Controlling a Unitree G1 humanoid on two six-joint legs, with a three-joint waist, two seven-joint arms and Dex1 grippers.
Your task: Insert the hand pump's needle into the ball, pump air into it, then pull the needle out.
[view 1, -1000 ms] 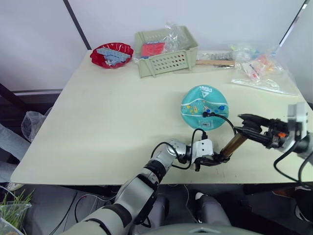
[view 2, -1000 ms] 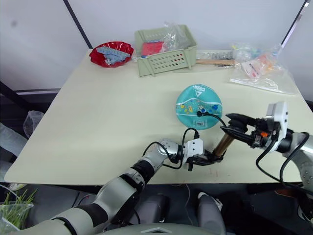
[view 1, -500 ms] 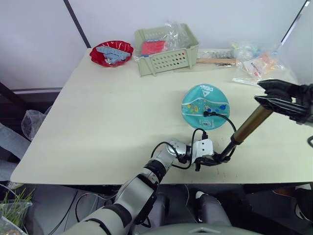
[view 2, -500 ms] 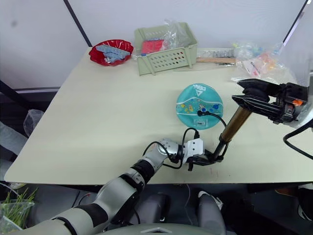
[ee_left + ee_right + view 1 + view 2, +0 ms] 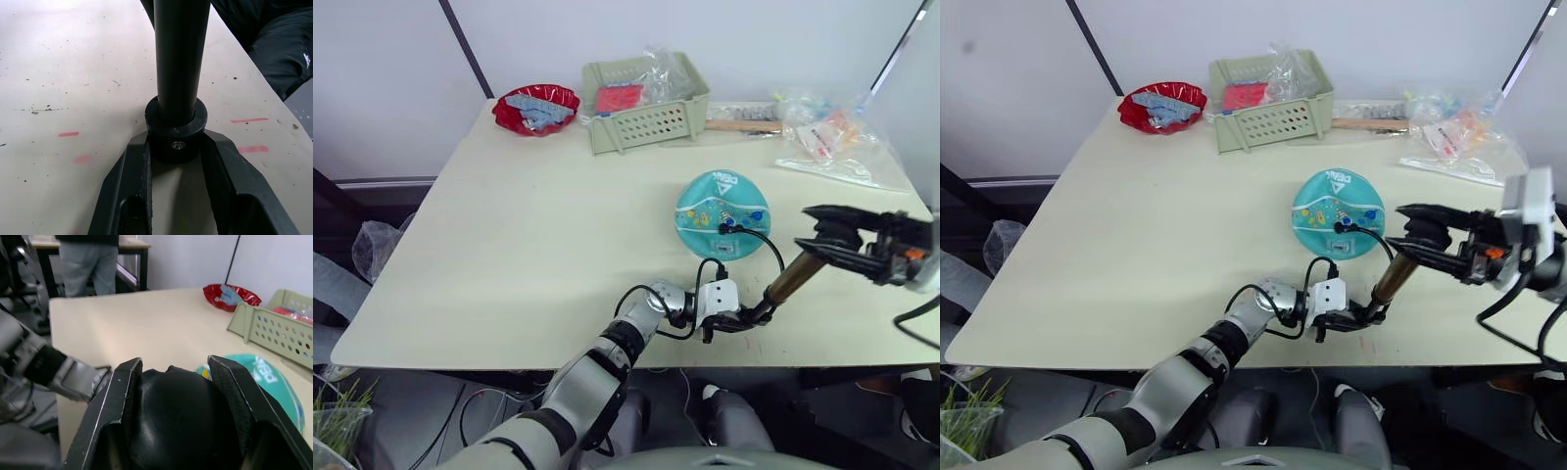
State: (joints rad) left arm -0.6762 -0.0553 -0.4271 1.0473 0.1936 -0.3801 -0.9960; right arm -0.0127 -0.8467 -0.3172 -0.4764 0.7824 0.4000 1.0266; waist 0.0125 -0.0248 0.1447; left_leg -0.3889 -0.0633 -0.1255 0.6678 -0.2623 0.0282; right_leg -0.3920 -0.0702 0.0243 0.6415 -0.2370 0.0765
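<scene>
While needle (image 5: 726,226) sits in ball (image 5: 722,213), pumping goes on.
R fingers (image 5: 829,239) clench pump (image 5: 785,279) handle, now pushed back down; L fingers (image 5: 132,181) grip its base on tabletop (image 5: 538,235).

Pale beige table (image 5: 529,235); white wall (image 5: 391,78) behind; dark floor below.

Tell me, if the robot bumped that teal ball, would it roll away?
Probably not far. The ball looks flattened into a low dome on the table, so it likely sits rather than rolls. It also looks soft and light, and the black hose plugged into it may tug it sideways.
</scene>
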